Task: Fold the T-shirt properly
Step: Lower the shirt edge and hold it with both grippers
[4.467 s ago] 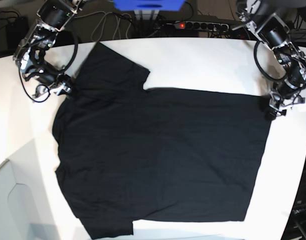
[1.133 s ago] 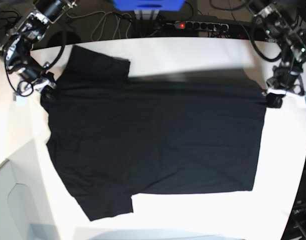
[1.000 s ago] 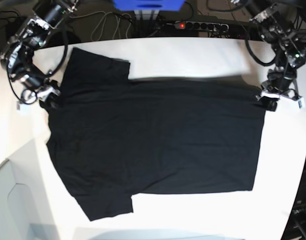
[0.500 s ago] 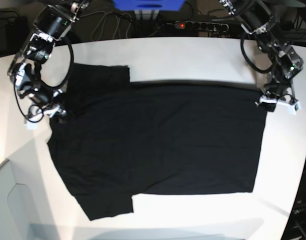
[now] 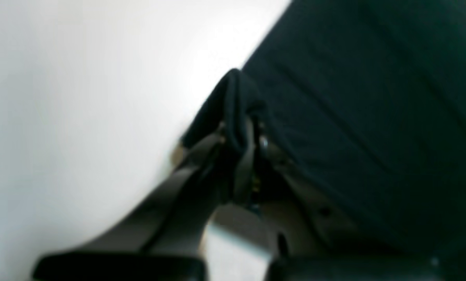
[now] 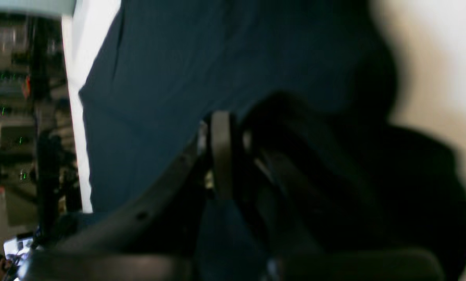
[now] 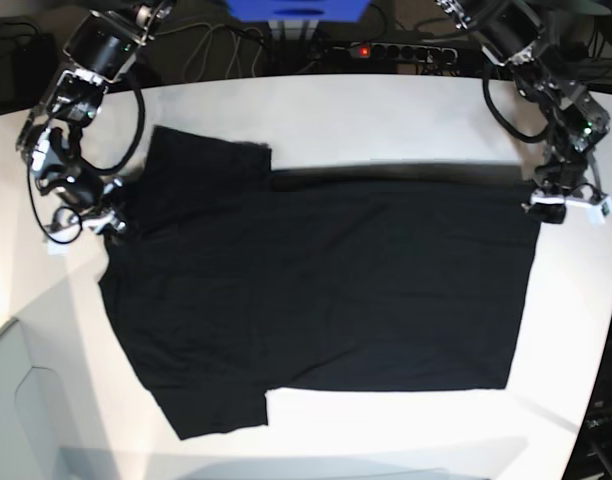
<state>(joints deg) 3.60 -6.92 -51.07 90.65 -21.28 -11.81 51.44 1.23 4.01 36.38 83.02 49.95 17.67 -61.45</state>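
Observation:
The black T-shirt (image 7: 316, 290) lies spread plain side up on the white table (image 7: 386, 115), sleeves toward the base view's left. My left gripper (image 7: 542, 212) is shut on the far hem corner at the shirt's right end. In the left wrist view its fingers (image 5: 246, 156) pinch a small fold of black cloth (image 5: 373, 97). My right gripper (image 7: 111, 222) is shut on the shirt near the far shoulder, beside the upper sleeve (image 7: 201, 160). The right wrist view is blurred; dark fabric (image 6: 217, 58) bunches around that gripper (image 6: 233, 144).
A power strip (image 7: 396, 50), cables (image 7: 216, 50) and a blue box (image 7: 296, 8) sit behind the table's far edge. A pale grey panel (image 7: 26, 400) fills the front left corner. The table's right edge curves close to my left gripper.
Both grippers have moved, the left one upward, with the shirt's far edge held. That edge has shifted slightly toward the front, and the upper sleeve lies flatter.

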